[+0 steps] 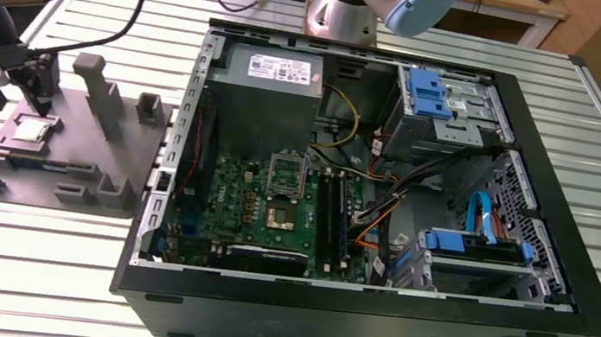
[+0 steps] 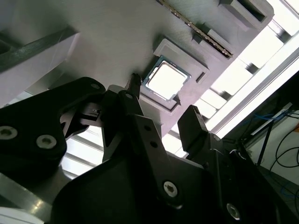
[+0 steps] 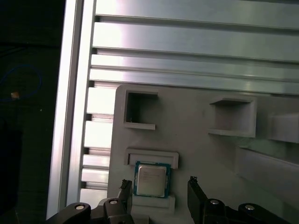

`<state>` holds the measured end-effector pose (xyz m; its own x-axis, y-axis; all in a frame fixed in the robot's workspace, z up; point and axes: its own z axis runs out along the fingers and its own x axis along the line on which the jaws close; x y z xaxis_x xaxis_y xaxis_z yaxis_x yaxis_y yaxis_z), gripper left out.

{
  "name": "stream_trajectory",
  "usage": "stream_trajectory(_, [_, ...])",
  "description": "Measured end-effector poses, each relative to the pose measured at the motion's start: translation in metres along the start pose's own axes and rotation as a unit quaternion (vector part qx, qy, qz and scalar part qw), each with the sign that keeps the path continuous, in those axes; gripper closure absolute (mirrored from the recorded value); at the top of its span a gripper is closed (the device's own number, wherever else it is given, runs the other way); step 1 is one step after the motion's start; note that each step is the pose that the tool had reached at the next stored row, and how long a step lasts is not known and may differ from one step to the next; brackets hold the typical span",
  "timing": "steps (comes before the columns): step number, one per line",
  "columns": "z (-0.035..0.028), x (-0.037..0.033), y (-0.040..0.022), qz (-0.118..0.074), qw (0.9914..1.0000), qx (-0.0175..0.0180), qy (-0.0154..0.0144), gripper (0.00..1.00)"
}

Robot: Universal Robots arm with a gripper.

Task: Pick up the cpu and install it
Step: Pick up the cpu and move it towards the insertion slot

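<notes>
The cpu, a small square chip with a silvery top, lies flat in a recess of the grey moulded tray at the exterior view's left. My gripper hangs just above it, open and holding nothing. In both wrist views the cpu shows between the two dark fingertips of the gripper, which stand apart on either side of it without touching it. The metal-framed socket sits on the green motherboard inside the open computer case.
The tray has raised posts and empty pockets beside the cpu. It rests on a ribbed aluminium table near its edge. The case holds a grey power supply, blue drive bays and loose cables.
</notes>
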<state>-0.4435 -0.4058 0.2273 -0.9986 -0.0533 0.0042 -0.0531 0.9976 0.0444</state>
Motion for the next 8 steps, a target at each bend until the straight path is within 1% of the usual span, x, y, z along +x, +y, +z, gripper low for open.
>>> stream_trajectory(5, [0.0042, 0.0001, -0.0015, 0.001, 1.00000, 0.0001, 0.0001, 0.41])
stream_trajectory(8, [0.0054, 0.0003, -0.0017, 0.001, 1.00000, 0.0001, 0.0001, 0.41])
